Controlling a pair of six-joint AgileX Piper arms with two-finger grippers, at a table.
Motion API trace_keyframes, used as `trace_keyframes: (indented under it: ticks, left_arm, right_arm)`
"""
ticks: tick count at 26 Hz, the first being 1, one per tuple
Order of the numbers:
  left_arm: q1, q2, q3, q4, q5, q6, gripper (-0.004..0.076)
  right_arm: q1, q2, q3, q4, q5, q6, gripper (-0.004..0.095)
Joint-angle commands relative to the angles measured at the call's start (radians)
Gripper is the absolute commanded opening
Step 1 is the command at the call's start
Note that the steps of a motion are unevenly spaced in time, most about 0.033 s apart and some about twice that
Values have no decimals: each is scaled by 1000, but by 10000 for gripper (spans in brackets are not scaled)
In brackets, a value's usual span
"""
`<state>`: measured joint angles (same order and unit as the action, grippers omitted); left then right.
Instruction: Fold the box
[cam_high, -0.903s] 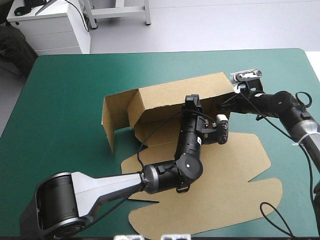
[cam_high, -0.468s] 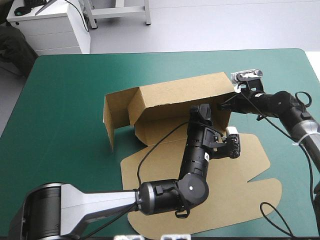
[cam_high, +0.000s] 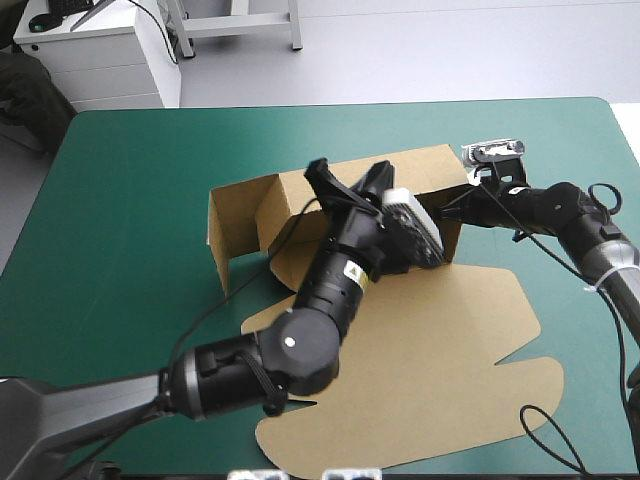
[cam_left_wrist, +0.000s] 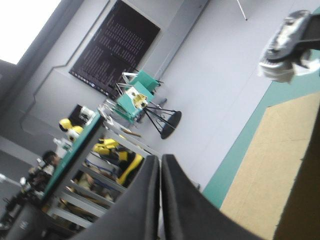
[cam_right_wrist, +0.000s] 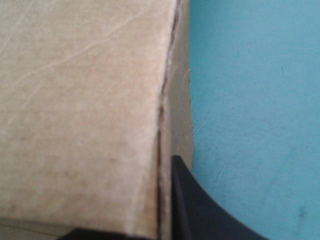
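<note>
right gripper (cam_high: 452, 207): pinching box (cam_high: 430, 340) wall's right end, to hold it upright | left gripper (cam_left_wrist: 161, 158): fingers together, empty, above wall, probably lining up next tuck

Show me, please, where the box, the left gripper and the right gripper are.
box (cam_high: 450, 340), high view, on its flat front part.
left gripper (cam_left_wrist: 160, 161), left wrist view, where its shut fingertips meet.
right gripper (cam_high: 455, 206), high view, at the box's raised right corner.
</note>
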<state>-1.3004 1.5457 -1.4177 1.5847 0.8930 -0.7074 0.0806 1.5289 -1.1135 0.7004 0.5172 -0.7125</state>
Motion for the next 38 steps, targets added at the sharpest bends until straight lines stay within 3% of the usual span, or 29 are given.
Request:
trace_keyframes:
  ticks: [1,5,10,19,28,31,38]
  left_arm:
    - [90,-93,-87,-95,-49,13,-3]
    - [222,-135,-131,-228,-126,97,-3]
    - [376,-148,-169,-413,-143,236,-3]
    - [697,-152,-176,-723,-201,338,0]
    - [983,-152,-176,-1122,-239,492,0]
    - [1126,-152,-176,-1382,-228,659,0]
    - [1320,-148,-164,-1707,-176,820,0]
  right_arm:
    - [5,-18,-21,4,-10,31,1]
    - [5,-21,-22,4,-4,38,1]
    - [5,-30,-32,-5,-1,61,1]
    - [8,-49,-186,-231,150,267,0]
    - [26,-53,-329,-289,353,431,1]
    - [67,-53,-377,-340,474,499,1]
    - [96,-77,-403,-393,711,592,1]
